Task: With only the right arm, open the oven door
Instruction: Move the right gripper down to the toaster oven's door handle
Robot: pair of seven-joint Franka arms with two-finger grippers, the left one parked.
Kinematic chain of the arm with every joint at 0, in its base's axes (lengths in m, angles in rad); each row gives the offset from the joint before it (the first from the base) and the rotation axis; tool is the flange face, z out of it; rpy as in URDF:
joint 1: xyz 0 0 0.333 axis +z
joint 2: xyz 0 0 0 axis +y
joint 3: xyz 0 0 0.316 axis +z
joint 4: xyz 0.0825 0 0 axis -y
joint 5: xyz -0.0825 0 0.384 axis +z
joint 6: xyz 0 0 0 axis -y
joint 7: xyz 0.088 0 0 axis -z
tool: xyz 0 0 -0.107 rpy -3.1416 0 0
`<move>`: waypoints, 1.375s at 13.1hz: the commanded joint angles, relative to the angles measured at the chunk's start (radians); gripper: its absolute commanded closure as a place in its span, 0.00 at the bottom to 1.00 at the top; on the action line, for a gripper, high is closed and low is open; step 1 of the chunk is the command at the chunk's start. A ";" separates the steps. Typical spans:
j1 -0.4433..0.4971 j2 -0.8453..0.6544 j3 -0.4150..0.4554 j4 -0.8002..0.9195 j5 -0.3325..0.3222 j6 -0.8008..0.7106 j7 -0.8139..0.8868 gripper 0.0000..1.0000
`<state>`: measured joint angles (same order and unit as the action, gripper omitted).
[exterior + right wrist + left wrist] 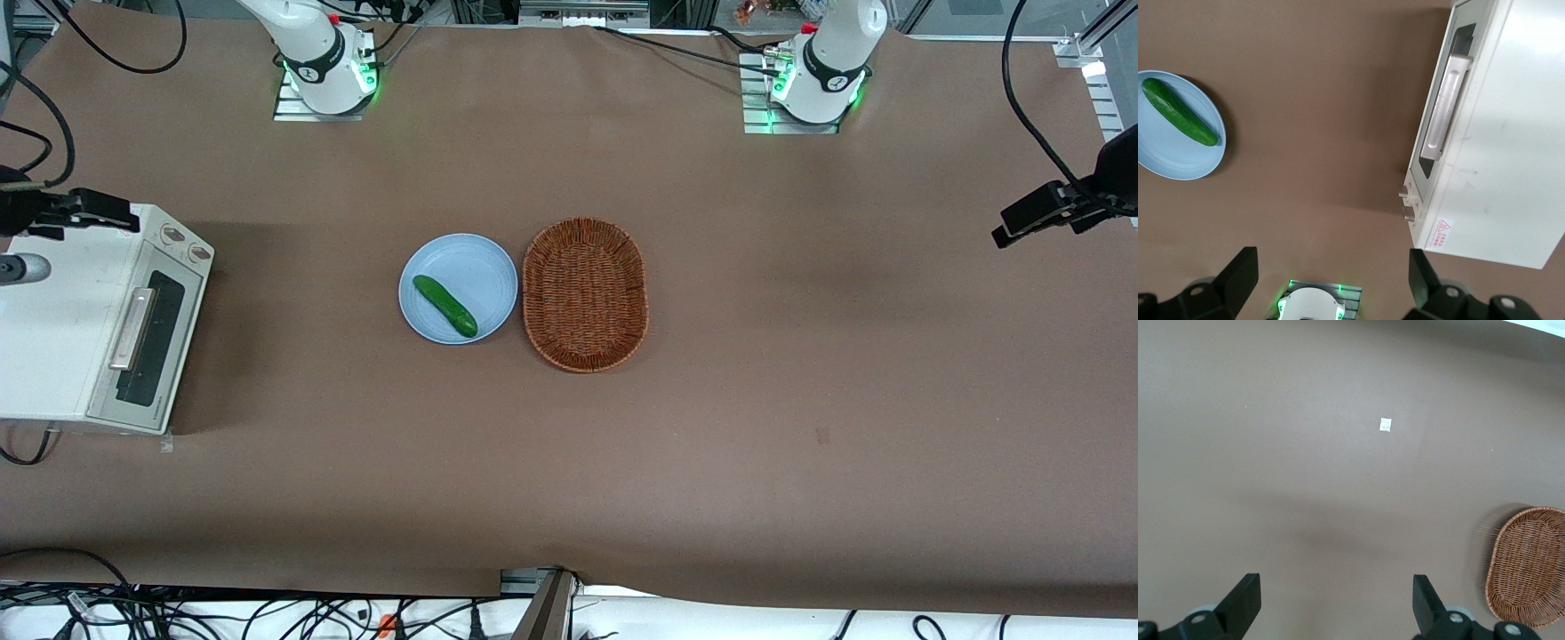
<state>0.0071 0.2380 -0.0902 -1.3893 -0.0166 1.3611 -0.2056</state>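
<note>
The cream-white oven (pixel 62 329) stands at the working arm's end of the table. Its oven door (pixel 147 342) is shut, with the silver bar handle (pixel 133 329) across the dark glass and two knobs (pixel 187 244) beside it. In the right wrist view the oven (pixel 1498 133), its door (pixel 1436 167), handle (pixel 1445 107) and red-and-white sticker (pixel 1441 235) show from high above. My right gripper (pixel 1331 280) is open and empty, well above the table and apart from the oven. Both arms' bases show in the front view.
A blue plate (pixel 480 267) with a green cucumber (pixel 444 305) lies mid-table, beside a wicker basket (pixel 584 293). Both also show in the wrist views: plate (pixel 1171 153), basket (pixel 1528 567). My black right gripper is over the oven's top edge.
</note>
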 commanded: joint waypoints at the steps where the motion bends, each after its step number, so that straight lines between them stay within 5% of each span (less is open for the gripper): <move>1: 0.011 0.020 0.006 -0.029 -0.023 0.021 0.028 0.00; 4: 0.057 0.024 0.006 -0.069 -0.058 0.042 0.124 0.03; 9: 0.086 0.040 0.007 -0.152 -0.111 0.121 0.135 0.53; 12: 0.135 0.058 0.007 -0.210 -0.225 0.183 0.137 0.82; 16: 0.169 0.081 0.007 -0.296 -0.390 0.280 0.137 0.98; 18: 0.165 0.113 0.004 -0.297 -0.419 0.303 0.135 1.00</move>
<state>0.1751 0.3395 -0.0823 -1.6705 -0.3933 1.6365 -0.0772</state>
